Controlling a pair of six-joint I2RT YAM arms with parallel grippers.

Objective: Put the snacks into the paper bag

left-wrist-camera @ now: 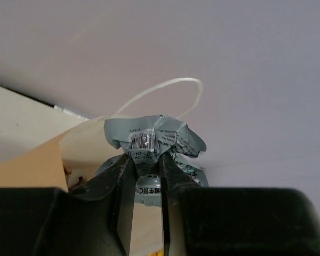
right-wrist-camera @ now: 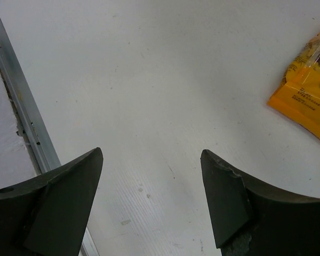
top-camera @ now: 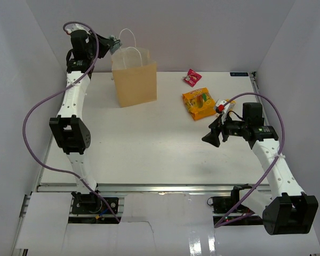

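A: Left claw (left-wrist-camera: 148, 166) clamped on silver packet (left-wrist-camera: 152, 140), pinched at the gathered wrapper. Arm stretched up and far, over the paper bag (top-camera: 134, 81) rim.
B: Light, crinkly, probably slippery. Grip at the bunched end looks fine. Rest?
A: Pink packet (top-camera: 192, 78) and orange bag (top-camera: 198, 103) flat on table (top-camera: 149, 144), right of the bag. Soft; best taken by an edge. Right claw (top-camera: 211, 138) apart, empty, well above the table near the orange one.
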